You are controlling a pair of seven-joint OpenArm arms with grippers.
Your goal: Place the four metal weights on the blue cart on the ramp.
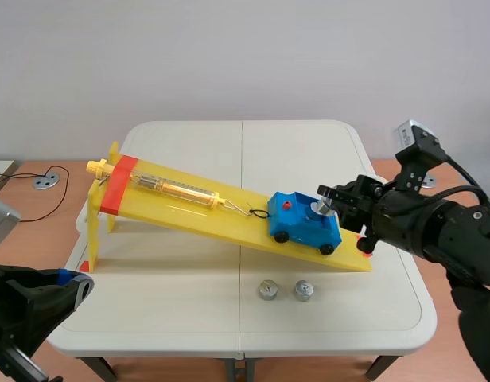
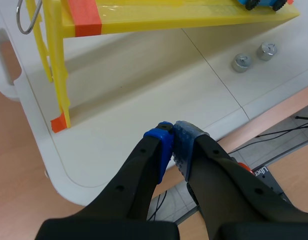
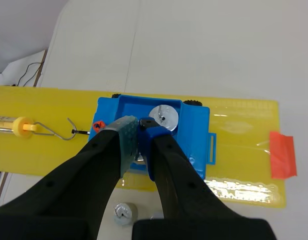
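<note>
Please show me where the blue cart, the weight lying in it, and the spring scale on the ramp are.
blue cart (image 1: 305, 231): scene view, on its side wall.
weight in the cart (image 3: 164, 118): right wrist view, on its top face.
spring scale (image 1: 177, 189): scene view, on its clear tube.

blue cart (image 1: 302, 223), yellow ramp (image 1: 193, 215), silver weights (image 1: 267, 290), white table (image 1: 309, 151)

- The right gripper (image 3: 138, 126) covers much of the blue cart (image 3: 194, 145); what lies beneath it cannot be told.
- One table weight (image 3: 123, 212) sits half hidden behind it.
- Left wrist view: the cart is cut off at the edge, only its wheels showing.
</note>
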